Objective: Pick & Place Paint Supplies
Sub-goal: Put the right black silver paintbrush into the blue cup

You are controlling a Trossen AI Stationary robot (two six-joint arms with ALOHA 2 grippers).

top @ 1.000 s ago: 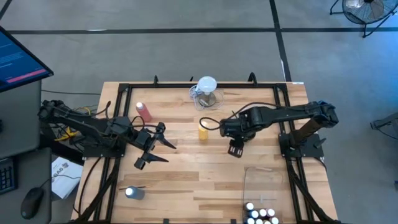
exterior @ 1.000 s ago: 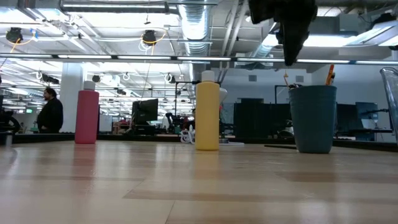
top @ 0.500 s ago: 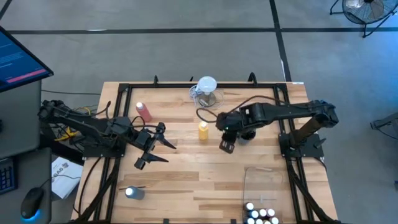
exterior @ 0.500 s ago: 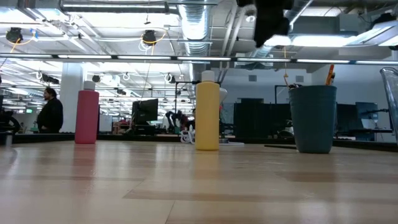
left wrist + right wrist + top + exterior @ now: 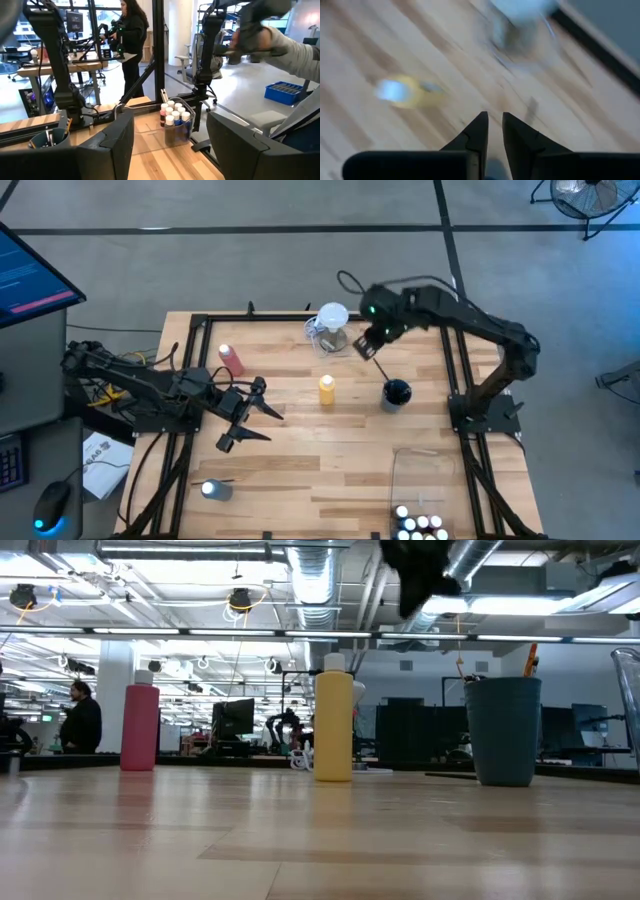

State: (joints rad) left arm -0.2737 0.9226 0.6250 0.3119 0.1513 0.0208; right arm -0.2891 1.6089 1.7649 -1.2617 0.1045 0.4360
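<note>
Two dark fingers (image 5: 479, 131) of the right gripper (image 5: 495, 131) nearly together, only a thin gap between them, empty. Beyond them, a wooden table (image 5: 380, 45) seen from above, blurred. A yellow bottle (image 5: 400, 91) with a white cap standing on it, and further off a small lamp (image 5: 517, 30) with a pale shade.

A pale butcher-block table (image 5: 300, 450) in a black frame stands on a grey floor (image 5: 250, 260) crossed by dark lines. Beyond it lies an open workshop: exposed ducts (image 5: 320, 580), strip lights, desks with monitors (image 5: 238, 720), an office chair (image 5: 187, 67), a blue bin (image 5: 285, 92), people standing
</note>
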